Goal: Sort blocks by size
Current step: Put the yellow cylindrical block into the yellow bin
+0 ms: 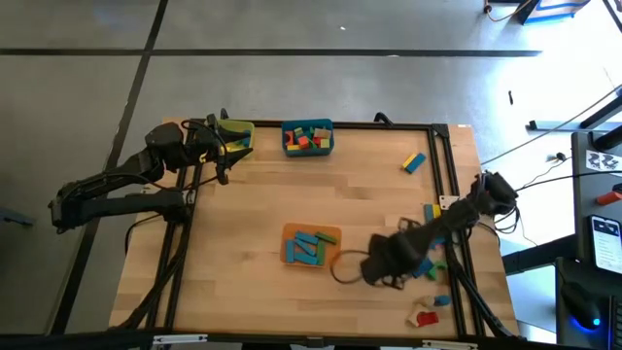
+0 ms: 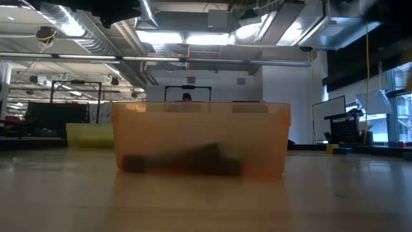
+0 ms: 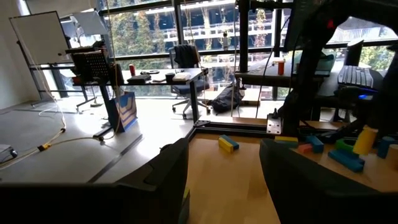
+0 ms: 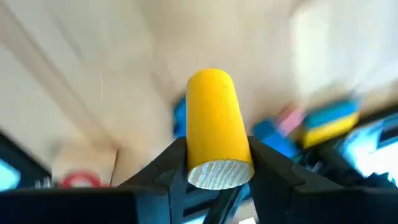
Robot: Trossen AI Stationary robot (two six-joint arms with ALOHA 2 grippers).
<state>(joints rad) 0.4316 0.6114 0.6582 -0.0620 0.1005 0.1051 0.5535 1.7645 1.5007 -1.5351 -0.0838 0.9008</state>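
Observation:
My right gripper (image 4: pixel 214 171) is shut on a yellow cylinder block (image 4: pixel 213 118), above the table's near right part, right of the orange bin (image 1: pixel 311 245). In the high view the right gripper (image 1: pixel 374 264) hides that block. Other blocks lie loose at the table's right: a blue-and-yellow one (image 1: pixel 415 162) and several near the right edge (image 1: pixel 434 264). The teal bin (image 1: pixel 308 137) at the far edge holds mixed blocks, and the orange bin holds blue ones. My left gripper (image 1: pixel 225 144) waits open by the yellow bin (image 1: pixel 236 134). My right gripper pinches the yellow cylinder's round side (image 4: pixel 211 155) between its two fingers (image 4: pixel 177 158), near the flat cut end that faces the wrist. The fingers come from above, pointing steeply down, and lie along the cylinder. Its other end reaches past the fingertips, clear of the table.
In the low view the orange bin (image 2: pixel 199 138) stands close in front, with the yellow bin (image 2: pixel 90 135) behind it. A black cable loop (image 1: pixel 342 264) hangs from my right wrist beside the orange bin. The table's middle and left are bare wood (image 1: pixel 243 209). Black frame rails (image 1: pixel 452 175) line the right edge.

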